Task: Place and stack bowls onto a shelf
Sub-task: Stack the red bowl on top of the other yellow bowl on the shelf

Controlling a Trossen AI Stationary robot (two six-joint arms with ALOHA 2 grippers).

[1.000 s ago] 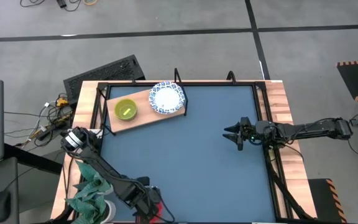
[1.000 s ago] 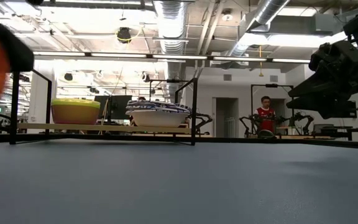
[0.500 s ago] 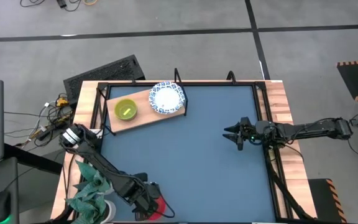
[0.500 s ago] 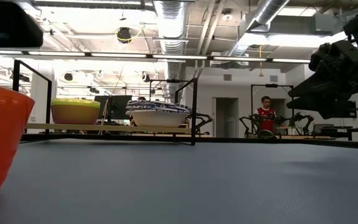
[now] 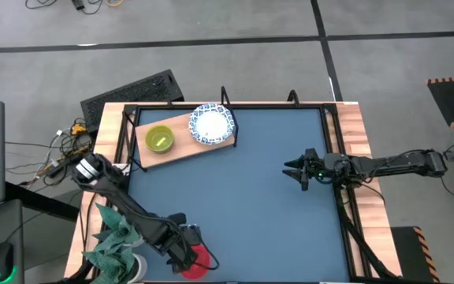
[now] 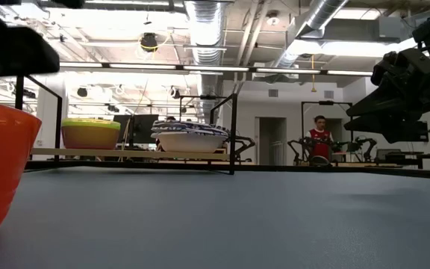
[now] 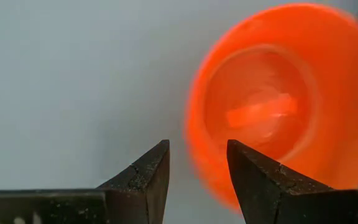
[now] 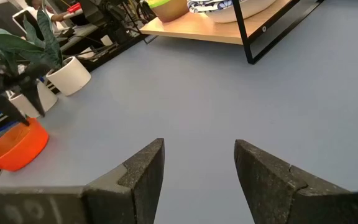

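The left gripper (image 5: 184, 254) hovered over the near left corner of the table (image 5: 251, 189), its fingers (image 7: 143, 174) parted and holding nothing, with the rim of the red bowl (image 5: 196, 261) just beyond its fingertips. That bowl sat upright on the dark tabletop, beside a leafy plant (image 5: 115, 244) in a white pot (image 8: 70, 76). At the far left corner stood the light-wood shelf (image 5: 181, 147) on its black supports, carrying two stacks: a green bowl (image 5: 159, 140) resting in a yellow bowl (image 6: 89, 136) on the left, and a blue-rimmed white bowl (image 5: 212, 124) on the right. The right gripper (image 5: 298, 172) waited above the right side of the table, well apart from the bowls, its fingers (image 8: 143, 171) open and empty. A person in a red top (image 6: 319, 137) stood in the room beyond the table.
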